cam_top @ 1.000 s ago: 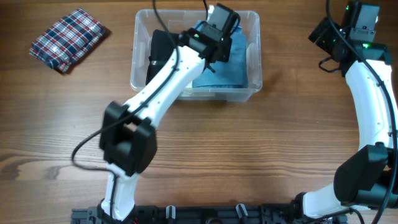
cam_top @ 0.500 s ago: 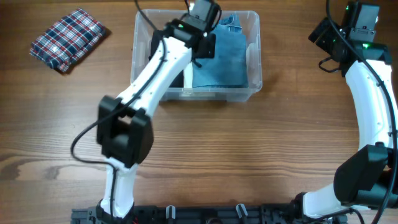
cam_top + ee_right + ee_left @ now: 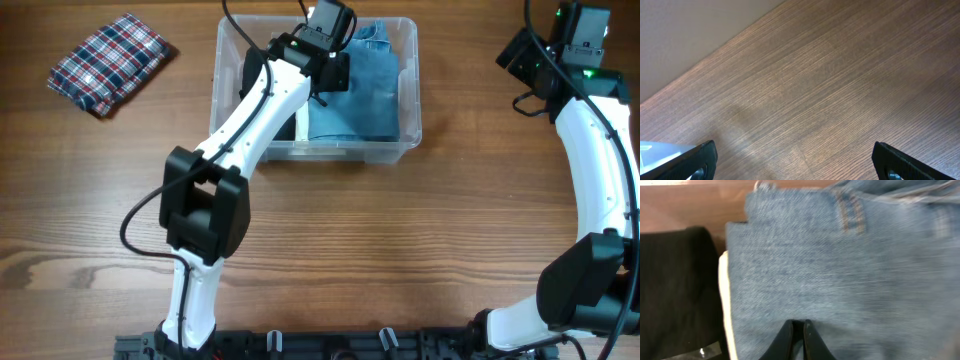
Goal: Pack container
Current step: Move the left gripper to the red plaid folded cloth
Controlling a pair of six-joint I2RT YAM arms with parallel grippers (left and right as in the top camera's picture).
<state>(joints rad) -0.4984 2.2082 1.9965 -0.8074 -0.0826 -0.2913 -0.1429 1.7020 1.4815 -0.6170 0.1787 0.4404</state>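
Left wrist view is showing the left claw (image 3: 799,330) clenched, fingertips together with nothing visibly between them, hanging just over the folded jeans (image 3: 840,270). The jeans are lying in the right half of the container (image 3: 410,90), beside a black garment (image 3: 255,75). The container is sitting at the far middle of the surface (image 3: 400,250). The right claw (image 3: 794,155) is hanging released, well apart.

The step in hand appears to be settling the jeans flat. Recommended procedure:
- Be pressing evenly on the middle of the fold, avoiding the waistband (image 3: 850,210).
- Be rising vertically so that no denim is snagging.
- Be clearing the container fully before heading for the plaid garment (image 3: 108,62) lying outside it.
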